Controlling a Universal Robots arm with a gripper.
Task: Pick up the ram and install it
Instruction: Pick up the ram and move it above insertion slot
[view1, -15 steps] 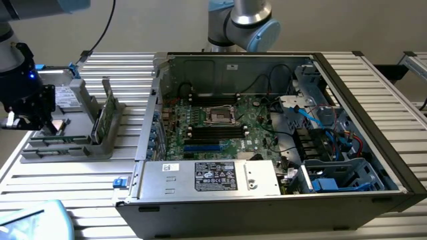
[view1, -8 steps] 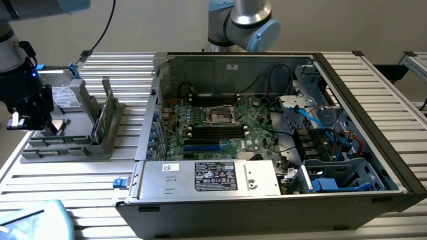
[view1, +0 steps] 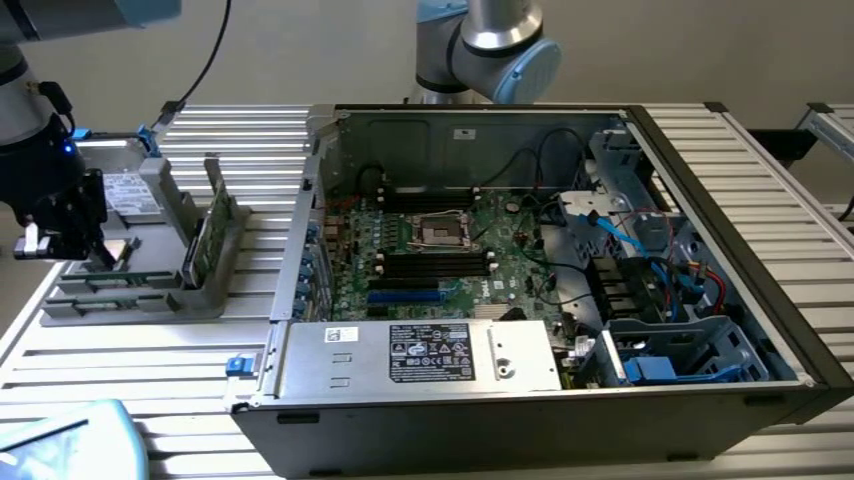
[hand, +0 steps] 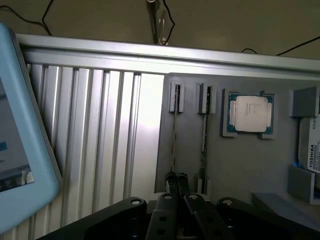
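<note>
The gripper (hand: 177, 182) hangs with fingers (hand: 172, 186) pressed together, holding nothing, over one end of the ram (hand: 173, 135), which stands on edge in the grey holder (hand: 189, 150) at the exterior view's left; a second stick (hand: 204, 135) stands just beside. Lowered like this, the closed tips would likely strike its top edge; sideways drift could knock the neighbour.

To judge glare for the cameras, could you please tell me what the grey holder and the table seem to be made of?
The holder looks like matte grey plastic, possibly printed: dull, uniform colour, no glints. The table looks like bare aluminium: ribbed silver slats with bright reflections.
</note>
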